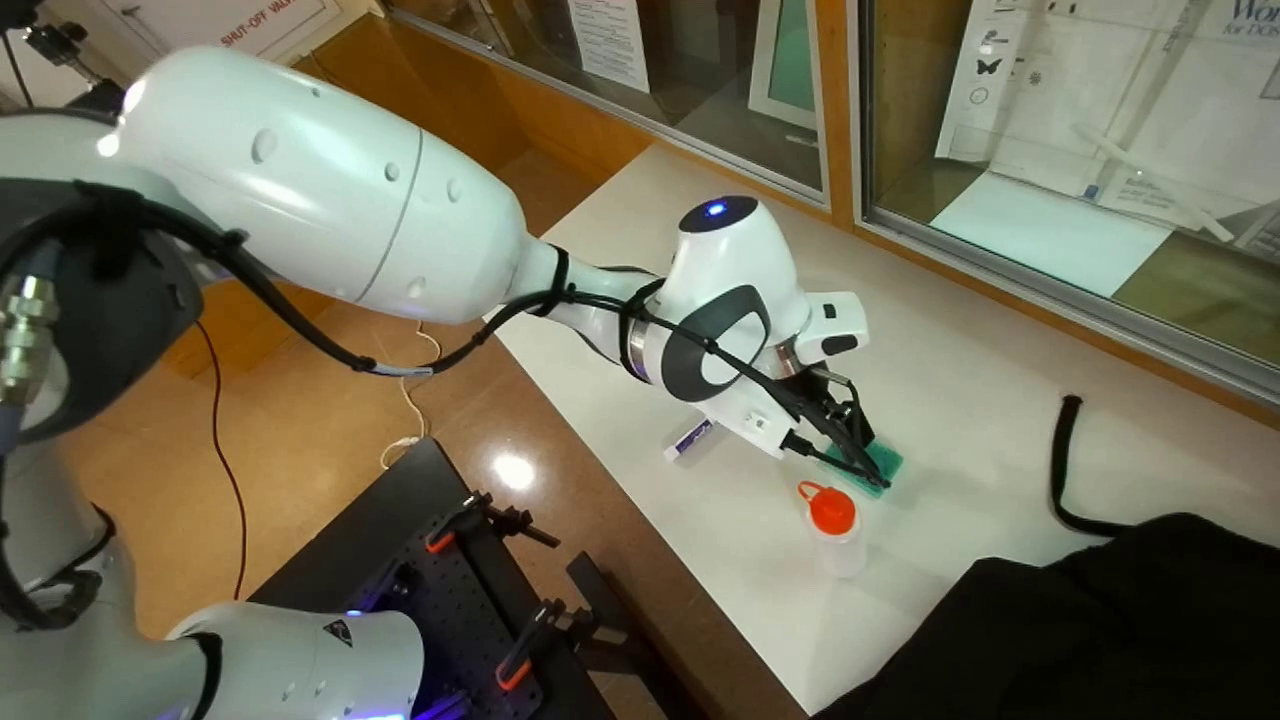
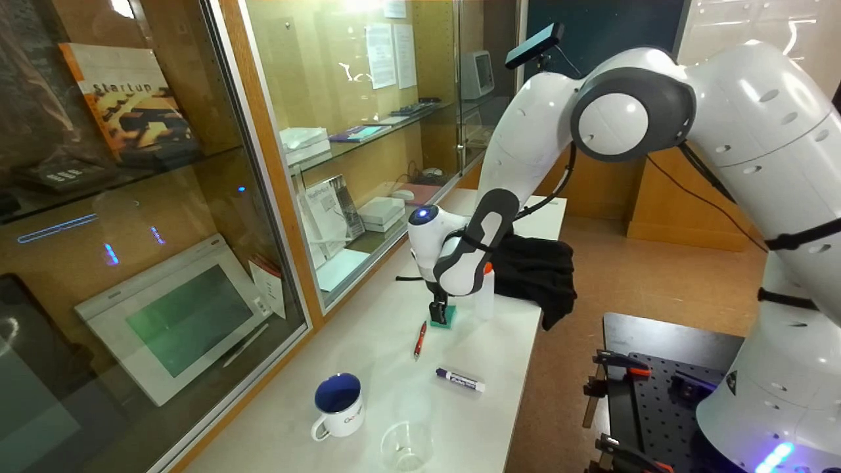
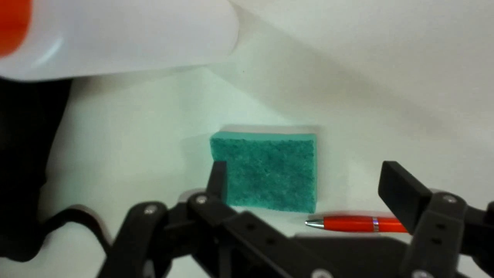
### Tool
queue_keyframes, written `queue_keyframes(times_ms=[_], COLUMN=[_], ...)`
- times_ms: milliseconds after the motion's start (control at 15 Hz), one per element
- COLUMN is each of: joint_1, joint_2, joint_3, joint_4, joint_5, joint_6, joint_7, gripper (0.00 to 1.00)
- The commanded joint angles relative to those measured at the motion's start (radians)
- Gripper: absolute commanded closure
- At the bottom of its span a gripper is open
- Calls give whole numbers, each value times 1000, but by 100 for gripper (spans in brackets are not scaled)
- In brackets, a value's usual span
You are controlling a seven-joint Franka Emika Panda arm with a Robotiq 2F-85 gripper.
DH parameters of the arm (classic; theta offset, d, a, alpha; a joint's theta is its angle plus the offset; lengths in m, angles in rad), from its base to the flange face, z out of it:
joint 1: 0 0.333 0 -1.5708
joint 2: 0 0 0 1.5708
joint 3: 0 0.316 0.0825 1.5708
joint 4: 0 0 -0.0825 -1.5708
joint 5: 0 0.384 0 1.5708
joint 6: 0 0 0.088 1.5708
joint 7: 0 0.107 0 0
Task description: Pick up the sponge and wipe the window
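The teal-green sponge (image 3: 274,173) lies flat on the white table, rough side up. It also shows in both exterior views (image 1: 888,460) (image 2: 450,316), partly behind the gripper. My gripper (image 3: 303,170) is open and empty above the table, its fingers wide apart. In the wrist view the left finger overlaps the sponge's left edge, and the right finger is well to the right of the sponge. In an exterior view the gripper (image 2: 438,312) points down at the sponge. The window (image 1: 1060,190) is glass panes along the table's back edge, also in an exterior view (image 2: 315,66).
A white bottle with an orange cap (image 1: 838,540) stands beside the sponge. A red pen (image 3: 349,224) lies close to the sponge. A marker (image 2: 460,380), a blue-and-white mug (image 2: 340,407) and a transparent cup (image 2: 406,447) are farther along. A black cloth (image 1: 1120,620) covers one table end.
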Motion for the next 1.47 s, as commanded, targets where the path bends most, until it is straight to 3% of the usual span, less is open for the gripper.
queue_keyframes(times_ms=[0,533,600,667,1267,1400], joint_1=[-12,-73,-82,-87,-102,-99], joint_2=[80,192,200,207,203,190], joint_3=[0,46,52,54,59,55], joint_4=[75,196,206,217,239,228], joint_5=[-7,46,54,61,85,83], joint_6=[61,59,58,56,53,58], joint_7=[-26,-73,-74,-74,-77,-71], gripper=[0,0,25,26,92,100])
